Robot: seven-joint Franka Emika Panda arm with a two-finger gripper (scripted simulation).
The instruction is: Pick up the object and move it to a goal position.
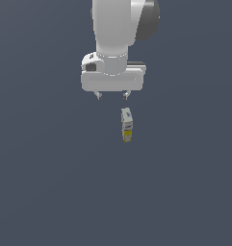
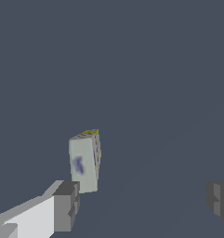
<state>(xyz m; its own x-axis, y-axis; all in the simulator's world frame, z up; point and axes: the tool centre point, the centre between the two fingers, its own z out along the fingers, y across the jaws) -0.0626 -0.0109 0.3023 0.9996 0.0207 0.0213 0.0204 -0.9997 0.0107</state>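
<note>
The object [image 1: 127,125] is a small narrow box, white-grey at its far end and yellow at its near end, lying on the dark grey floor. My gripper [image 1: 112,96] hangs above and behind it, slightly toward the exterior view's left, with only short fingertips showing under the white hand. It is open and holds nothing. In the wrist view the object [image 2: 84,161] shows its white-grey face with a small blue mark, close to one finger [image 2: 66,206]; the other finger [image 2: 219,199] stands far apart, and the box is not between them.
A plain dark grey surface [image 1: 50,182] fills both views. The white arm [image 1: 115,29] rises out of the exterior view's top. No other objects or goal marker show.
</note>
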